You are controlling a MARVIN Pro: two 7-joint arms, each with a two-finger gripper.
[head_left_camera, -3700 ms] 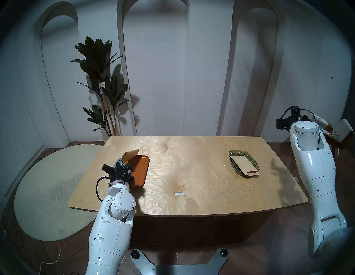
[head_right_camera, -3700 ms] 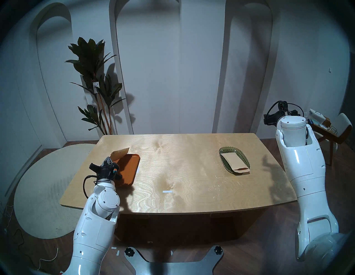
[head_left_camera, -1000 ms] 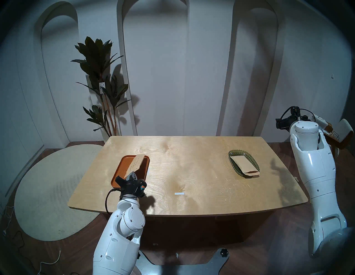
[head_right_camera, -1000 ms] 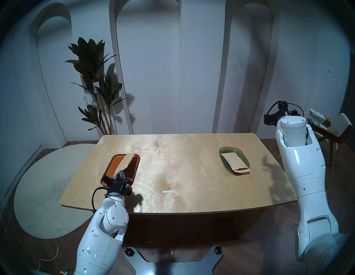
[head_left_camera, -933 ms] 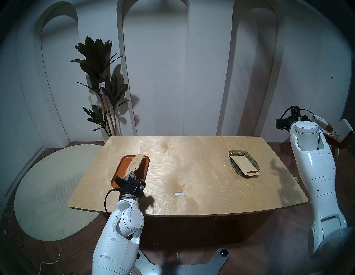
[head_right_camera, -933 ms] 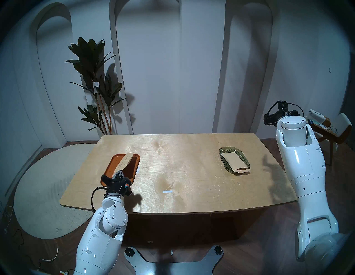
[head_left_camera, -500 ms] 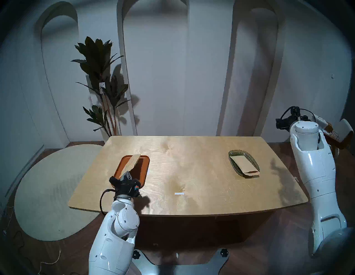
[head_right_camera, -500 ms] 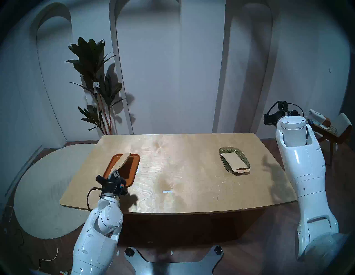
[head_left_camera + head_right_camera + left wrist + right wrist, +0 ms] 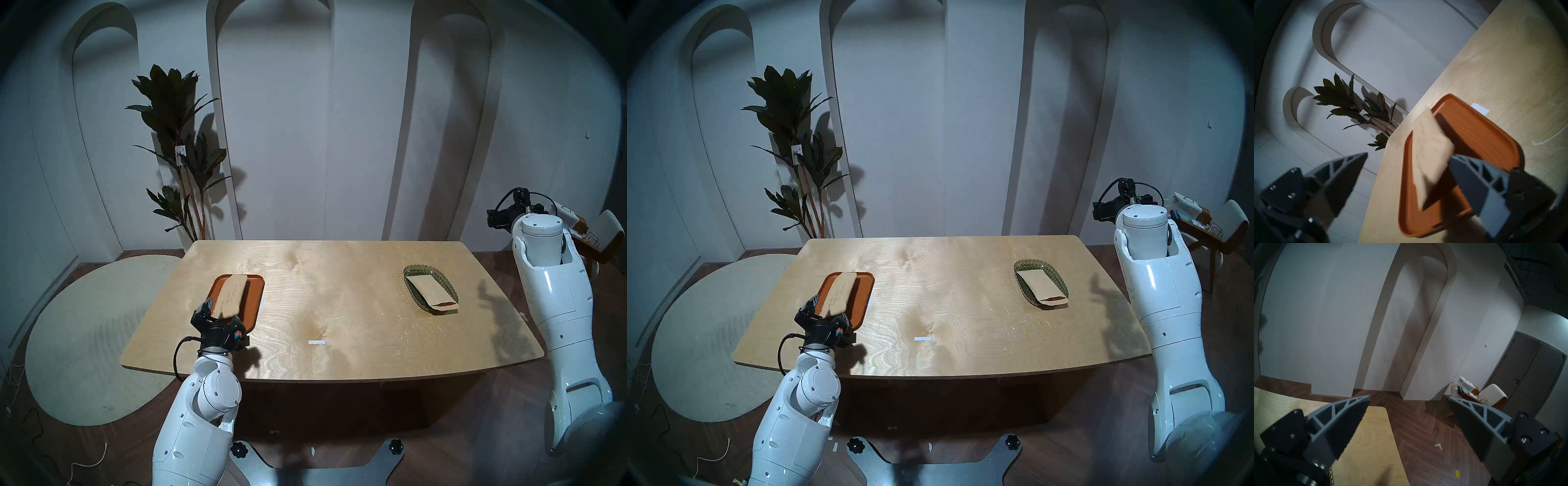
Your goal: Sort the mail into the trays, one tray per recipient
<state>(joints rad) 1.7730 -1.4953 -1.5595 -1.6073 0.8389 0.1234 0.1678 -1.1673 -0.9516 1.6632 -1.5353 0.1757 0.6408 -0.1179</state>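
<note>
A tan envelope [image 9: 230, 293] [image 9: 840, 292] lies lengthwise over the orange-brown tray [image 9: 255, 295] [image 9: 863, 295] at the table's left, blurred by motion. My left gripper [image 9: 220, 310] [image 9: 827, 310] sits at the tray's near end, open, with the envelope's near end between its spread fingers. In the left wrist view the envelope [image 9: 1430, 149] slants over the tray [image 9: 1483, 135], its near corner beside one finger [image 9: 1474, 178] of the left gripper [image 9: 1408, 155]. A second envelope [image 9: 431, 290] rests in the green glass dish [image 9: 449, 286] at the right. My right gripper [image 9: 1409, 397] is open and empty, raised beyond the table's right side.
A white tape strip [image 9: 316, 342] lies near the table's front middle. A small white label [image 9: 1480, 108] sits beside the tray's right edge. A potted plant [image 9: 179, 152] stands behind the table's left corner, a chair [image 9: 607, 237] at the far right.
My left gripper has opened and let go of the envelope. The envelope has dropped from a steep tilt to nearly flat over the orange-brown tray. The right arm has not moved.
</note>
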